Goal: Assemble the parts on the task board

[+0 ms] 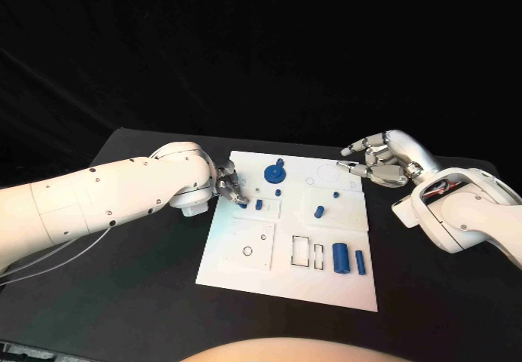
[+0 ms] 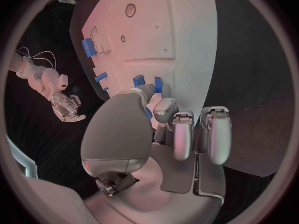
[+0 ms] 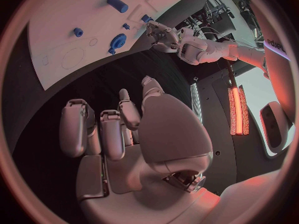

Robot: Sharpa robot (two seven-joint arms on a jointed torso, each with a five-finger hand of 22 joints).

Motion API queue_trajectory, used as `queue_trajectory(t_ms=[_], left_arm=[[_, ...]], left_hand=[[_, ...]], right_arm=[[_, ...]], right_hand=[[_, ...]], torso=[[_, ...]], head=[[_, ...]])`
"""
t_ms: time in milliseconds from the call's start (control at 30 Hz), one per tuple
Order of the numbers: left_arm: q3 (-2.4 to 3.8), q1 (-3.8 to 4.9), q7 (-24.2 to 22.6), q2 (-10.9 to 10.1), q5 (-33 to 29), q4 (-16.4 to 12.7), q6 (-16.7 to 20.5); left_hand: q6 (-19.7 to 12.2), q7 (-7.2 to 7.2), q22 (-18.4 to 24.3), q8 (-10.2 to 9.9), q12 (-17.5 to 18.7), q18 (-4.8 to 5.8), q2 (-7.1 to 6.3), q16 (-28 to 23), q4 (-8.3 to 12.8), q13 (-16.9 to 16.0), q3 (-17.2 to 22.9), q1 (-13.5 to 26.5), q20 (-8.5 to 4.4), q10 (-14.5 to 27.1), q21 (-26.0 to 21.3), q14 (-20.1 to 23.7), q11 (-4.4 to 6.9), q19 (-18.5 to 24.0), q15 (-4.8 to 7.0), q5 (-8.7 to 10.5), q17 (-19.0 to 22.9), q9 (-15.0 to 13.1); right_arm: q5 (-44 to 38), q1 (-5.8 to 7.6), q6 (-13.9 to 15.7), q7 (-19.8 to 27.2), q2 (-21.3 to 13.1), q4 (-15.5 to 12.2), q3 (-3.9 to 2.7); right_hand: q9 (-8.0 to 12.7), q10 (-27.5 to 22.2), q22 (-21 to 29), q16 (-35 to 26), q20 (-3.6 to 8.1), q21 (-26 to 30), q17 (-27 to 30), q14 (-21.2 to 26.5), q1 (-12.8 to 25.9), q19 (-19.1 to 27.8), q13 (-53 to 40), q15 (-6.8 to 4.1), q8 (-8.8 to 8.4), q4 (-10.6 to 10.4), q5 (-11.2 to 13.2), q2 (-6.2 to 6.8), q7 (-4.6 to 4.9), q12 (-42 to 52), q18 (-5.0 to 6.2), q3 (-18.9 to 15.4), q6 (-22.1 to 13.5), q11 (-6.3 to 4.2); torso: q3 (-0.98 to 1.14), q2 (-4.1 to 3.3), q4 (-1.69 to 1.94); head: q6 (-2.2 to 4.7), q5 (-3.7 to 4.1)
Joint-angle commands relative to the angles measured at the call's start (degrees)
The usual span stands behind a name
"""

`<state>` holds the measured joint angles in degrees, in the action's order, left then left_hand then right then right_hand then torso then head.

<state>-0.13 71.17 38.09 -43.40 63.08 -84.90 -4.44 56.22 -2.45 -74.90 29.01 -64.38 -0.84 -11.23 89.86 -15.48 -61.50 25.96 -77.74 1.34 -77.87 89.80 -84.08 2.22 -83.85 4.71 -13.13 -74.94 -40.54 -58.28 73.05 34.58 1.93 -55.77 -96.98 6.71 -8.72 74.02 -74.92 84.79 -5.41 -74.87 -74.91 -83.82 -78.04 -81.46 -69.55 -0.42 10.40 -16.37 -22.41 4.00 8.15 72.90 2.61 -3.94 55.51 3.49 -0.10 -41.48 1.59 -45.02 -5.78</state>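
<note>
The white task board (image 1: 327, 283) lies mid-table. On it are a blue gear (image 1: 274, 174), a small blue block (image 1: 260, 204), a short peg (image 1: 278, 193), another block (image 1: 319, 211), a blue cylinder (image 1: 342, 258) and a thin bar (image 1: 360, 262). My left hand (image 1: 231, 188) sits at the board's left edge between the gear and the small block (image 2: 138, 80), its fingers (image 2: 146, 90) curled, one tip right at that block; a grip is not clear. My right hand (image 1: 381, 158) hovers past the board's far right corner, fingers loosely bent, holding nothing (image 3: 118, 129).
Outlined recesses (image 1: 307, 253) and two round holes (image 1: 248, 250) mark the board's near half. The black table (image 1: 142, 302) runs around the board on all sides. In the right wrist view the gear (image 3: 117, 40) and my left hand (image 3: 163, 36) lie across the board (image 3: 56, 40).
</note>
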Motion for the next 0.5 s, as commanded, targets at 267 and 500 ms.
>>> queue_trajectory(t_ms=[267, 500], left_arm=[[-0.06, -0.1, 0.17, 0.3, -0.1, -0.12, -1.37], [-0.06, -0.09, 0.14, 0.54, -0.09, 0.02, -1.59]], left_hand=[[1.2, 0.7, -15.1, 0.48, -0.33, 0.84, -0.41, 0.14, 6.49, -0.04, 7.27, 0.43, -0.41, -0.66, 0.2, -5.92, 0.03, -6.15, 0.41, -0.02, -15.06, 0.03], [2.3, 1.44, -15.1, 0.72, -0.54, 0.84, -0.96, 0.14, 5.17, -0.13, 4.72, 3.15, -0.59, -0.98, 0.2, -5.92, 0.52, -6.15, 0.78, 0.28, -15.06, 0.19]], right_arm=[[-0.28, -0.04, -0.49, 0.43, -0.04, -0.12, -0.01], [-0.28, -0.04, -0.47, 0.42, -0.05, -0.17, -0.01]], right_hand=[[-0.01, -0.26, -5.66, -0.2, 0.04, 0.21, -5.65, -3.9, 0.11, 0.16, 0.0, -0.41, 0.35, -0.09, -0.26, -0.22, -0.17, -0.03, 1.06, -0.39, 0.07, -0.19], [-0.01, -0.26, -5.66, -0.2, 0.04, 0.21, -5.65, -3.9, 0.11, 0.16, 0.0, -0.41, 0.35, -0.09, -0.26, -0.22, -0.17, -0.03, 1.06, -0.39, 0.07, -0.19]], torso=[[-0.02, -0.04, -0.03], [0.02, -0.01, -0.05]], head=[[-0.03, 0.01], [-0.01, 0.01]])
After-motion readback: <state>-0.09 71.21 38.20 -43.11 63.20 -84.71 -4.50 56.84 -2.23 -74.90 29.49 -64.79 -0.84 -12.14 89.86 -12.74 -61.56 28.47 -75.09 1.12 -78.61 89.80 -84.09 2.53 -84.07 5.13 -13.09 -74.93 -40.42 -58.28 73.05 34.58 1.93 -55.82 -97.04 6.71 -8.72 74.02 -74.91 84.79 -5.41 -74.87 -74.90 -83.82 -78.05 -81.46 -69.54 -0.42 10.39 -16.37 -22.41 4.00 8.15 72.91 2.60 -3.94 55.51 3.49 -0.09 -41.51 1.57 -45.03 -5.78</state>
